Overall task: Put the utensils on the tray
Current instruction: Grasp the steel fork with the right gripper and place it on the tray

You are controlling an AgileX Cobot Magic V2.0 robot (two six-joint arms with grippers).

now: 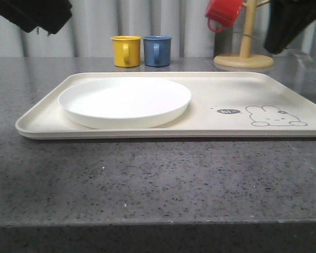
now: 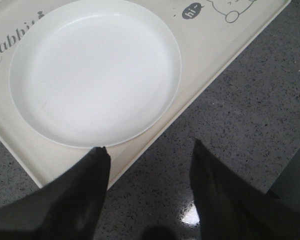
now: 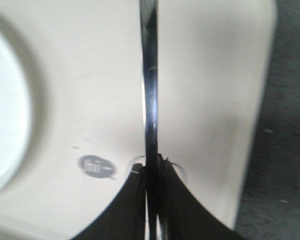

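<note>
2 end effectors: left [image 2: 147, 165] agape, empty; right [image 3: 151, 175] clamping steel utensil [image 3: 150, 90].

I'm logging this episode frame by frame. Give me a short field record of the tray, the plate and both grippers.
tray: cream, flat on the grey table
plate: white, empty, on the tray's left half
left gripper: open, holding nothing, above the tray's near edge
right gripper: shut on a thin steel utensil, held over the tray's right part
mugs: yellow and blue behind the tray
</note>
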